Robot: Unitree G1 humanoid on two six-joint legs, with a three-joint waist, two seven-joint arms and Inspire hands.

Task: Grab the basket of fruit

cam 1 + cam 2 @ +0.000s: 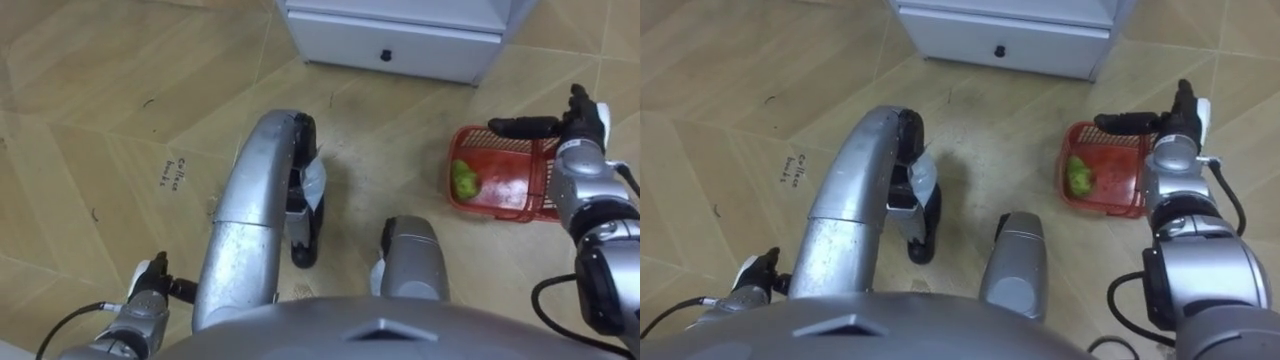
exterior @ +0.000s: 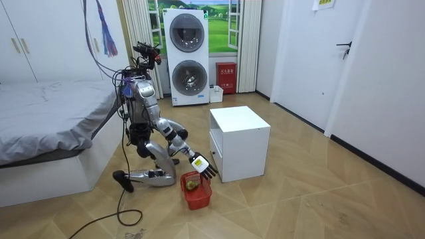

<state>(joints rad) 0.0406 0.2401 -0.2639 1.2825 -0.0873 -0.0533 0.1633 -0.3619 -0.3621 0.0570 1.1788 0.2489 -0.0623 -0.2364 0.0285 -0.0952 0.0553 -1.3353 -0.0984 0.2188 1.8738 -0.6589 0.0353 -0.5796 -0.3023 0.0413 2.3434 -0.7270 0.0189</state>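
While the red fruit basket (image 1: pixel 500 208), one green fruit (image 1: pixel 464 180) inside, sits on the floor near the white cabinet (image 1: pixel 400 45), right robot hand (image 1: pixel 575 128) hovers spread-fingered over its rim, gripping nothing, lift outstanding; left robot hand (image 1: pixel 150 282) low, idle.

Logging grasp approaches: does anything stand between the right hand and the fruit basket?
Nothing visible does. The right hand hangs open over the red basket at its far right rim, thumb reaching across it. A green fruit lies inside at the left, away from the hand, and the white cabinet stands beyond the basket, apart.
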